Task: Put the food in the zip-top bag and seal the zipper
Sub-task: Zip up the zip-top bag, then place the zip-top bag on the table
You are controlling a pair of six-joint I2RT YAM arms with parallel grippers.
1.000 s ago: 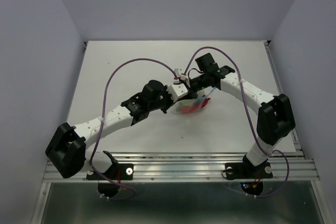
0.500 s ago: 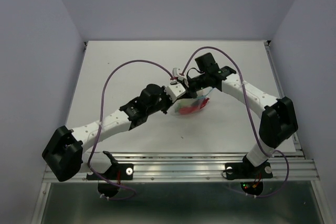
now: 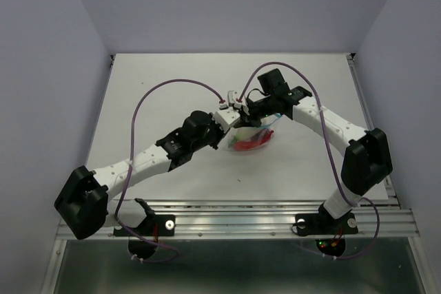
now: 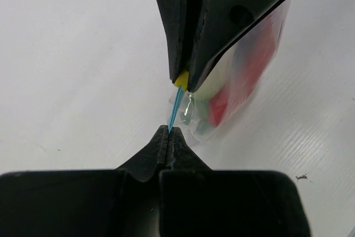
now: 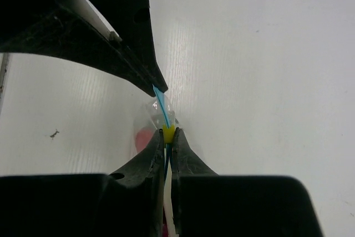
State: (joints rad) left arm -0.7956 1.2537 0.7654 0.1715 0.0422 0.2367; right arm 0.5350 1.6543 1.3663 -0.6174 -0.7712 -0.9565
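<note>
The zip-top bag [image 3: 252, 141] hangs between my two grippers over the middle of the table, with the food [image 3: 245, 144] showing red inside it. In the left wrist view my left gripper [image 4: 168, 132] is shut on the end of the light-blue zipper [image 4: 177, 104]. A red piece [image 4: 222, 106] and a whitish-green one [image 4: 217, 84] blur through the plastic; I cannot make out the onion. My right gripper [image 5: 168, 132] is shut on a small yellow slider [image 5: 168, 135] on the zipper [image 5: 162, 104], a short way from the left fingertips [image 5: 157, 86].
Purple cables [image 3: 162, 87] loop above both arms. The white table [image 3: 172, 74] is walled at the back and sides, with a metal rail [image 3: 241, 222] along its near edge. A small dark speck [image 3: 238, 181] lies in front of the bag.
The right gripper has drawn a little along the zipper away from the left gripper. The left forearm has swung a little, and the bag has shifted slightly left.
</note>
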